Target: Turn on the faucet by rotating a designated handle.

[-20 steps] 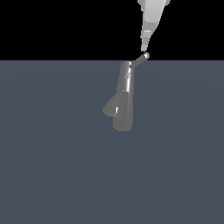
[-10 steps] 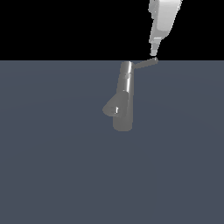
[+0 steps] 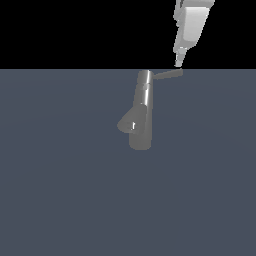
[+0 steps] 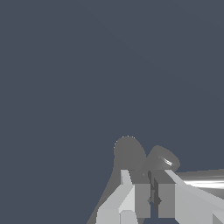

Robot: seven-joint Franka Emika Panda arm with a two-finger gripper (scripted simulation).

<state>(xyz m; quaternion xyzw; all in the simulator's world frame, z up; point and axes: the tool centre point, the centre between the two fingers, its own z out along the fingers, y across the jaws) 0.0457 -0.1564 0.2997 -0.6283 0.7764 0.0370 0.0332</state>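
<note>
1 thin handle [image 3: 168, 75] sticks out sideways from the top of the faucet [image 3: 141, 112], pointing toward the exterior view's right and tilted a little upward. The faucet column stands near mid-scene on the dark grey floor [image 3: 60, 190], leaning slightly, w/ its stubby spout [image 3: 127, 123] angled down toward the exterior view's left.

The gripper [image 3: 178, 63] hangs just above the handle's far end; contact can't be told from the exterior view. That view shows only 1 narrow white tip, so finger spacing is unreadable there. The wrist view fills that in: 2 fingers [image 4: 129, 199] sit close together w/ only a thin dark slit between them, nothing clamped. Beyond them the faucet [image 4: 128, 154] and a rounded grey end [image 4: 162, 159] show up foreshortened; which part that end is, can't tell. A bright streak [image 4: 205, 183] runs off beside the fingers.

Floor around the faucet is plain grey on all sides; the arm's white body [image 3: 191, 25] comes in from the top edge, exterior view's right.
</note>
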